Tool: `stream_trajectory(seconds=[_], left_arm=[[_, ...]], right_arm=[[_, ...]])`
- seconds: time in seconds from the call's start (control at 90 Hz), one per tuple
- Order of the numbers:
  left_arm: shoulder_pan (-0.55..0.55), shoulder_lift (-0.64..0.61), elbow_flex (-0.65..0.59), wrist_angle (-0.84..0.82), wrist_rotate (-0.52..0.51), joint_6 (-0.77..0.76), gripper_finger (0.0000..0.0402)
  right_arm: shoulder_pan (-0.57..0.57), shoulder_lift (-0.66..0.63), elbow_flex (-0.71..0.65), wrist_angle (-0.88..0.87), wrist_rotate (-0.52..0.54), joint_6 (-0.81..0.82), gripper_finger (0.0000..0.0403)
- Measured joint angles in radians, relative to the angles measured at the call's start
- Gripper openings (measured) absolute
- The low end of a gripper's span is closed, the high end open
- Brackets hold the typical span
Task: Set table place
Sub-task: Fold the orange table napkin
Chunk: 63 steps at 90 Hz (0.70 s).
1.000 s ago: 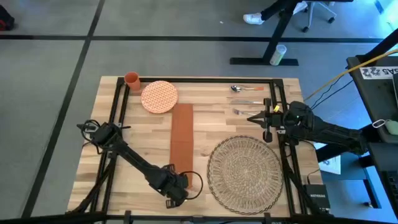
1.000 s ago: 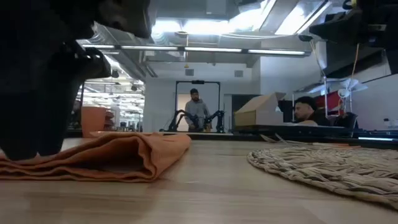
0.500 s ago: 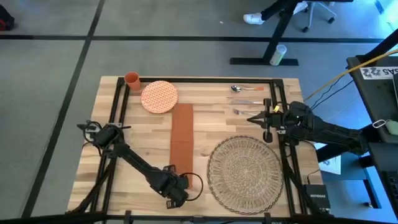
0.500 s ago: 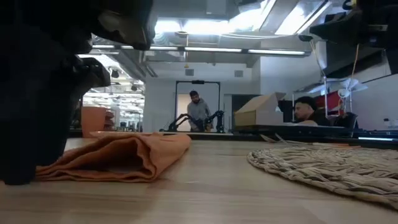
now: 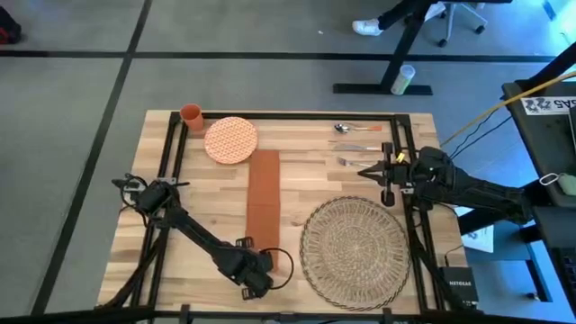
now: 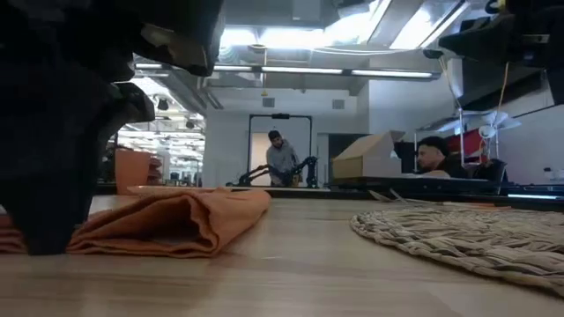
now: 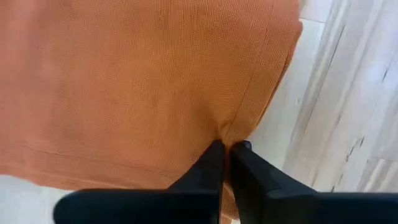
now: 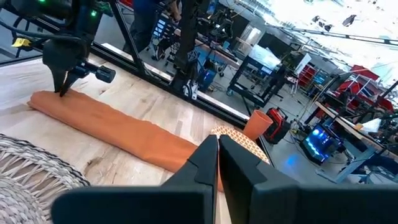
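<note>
At the near end of the rust-orange napkin (image 5: 263,205), low over the surface (image 5: 198,189), sits the left end effector (image 5: 253,270); the left wrist view shows its two dark fingers (image 7: 211,168) pressed together on a puckered bit of cloth at the napkin's near short edge, so it is clamped on that edge; the napkin's long axis runs straight away from this end effector toward the far edge of the surface, its far short end just beside the orange-patterned plate (image 5: 230,139); the woven straw mat (image 5: 355,241), the place to be set, lies just beside the napkin on the right, its lacy rim near the pinched corner, so I judge any drag of the napkin toward the mat would be a short sideways pull to the right with the cloth trailing lengthwise behind; the right end effector (image 5: 365,170) hangs beyond the mat's far rim, close to the cutlery (image 5: 355,144), its fingers brought together on nothing in the right wrist view; it is nearer the cutlery, while the left is nearer the napkin; an orange cup (image 5: 191,114) stands at the far left corner
</note>
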Motion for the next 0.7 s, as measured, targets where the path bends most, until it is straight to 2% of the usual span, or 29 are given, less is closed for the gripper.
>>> stream_trajectory(seconds=[0.167, 0.4, 0.7], left_arm=[[-0.001, 0.005, 0.036, -0.034, -0.011, 0.011, 0.0001], [0.0, 0.016, 0.169, -0.195, -0.041, 0.045, 0.0], [-0.006, 0.006, 0.325, -0.309, -0.086, 0.063, 0.0]], right_arm=[[0.0, 0.0, 0.0, 0.0, 0.0, 0.0, 0.0001], [0.0, 0.0, 0.0, 0.002, 0.0, 0.0, 0.0001], [0.0, 0.0, 0.0, 0.001, 0.0, 0.0, 0.0001]])
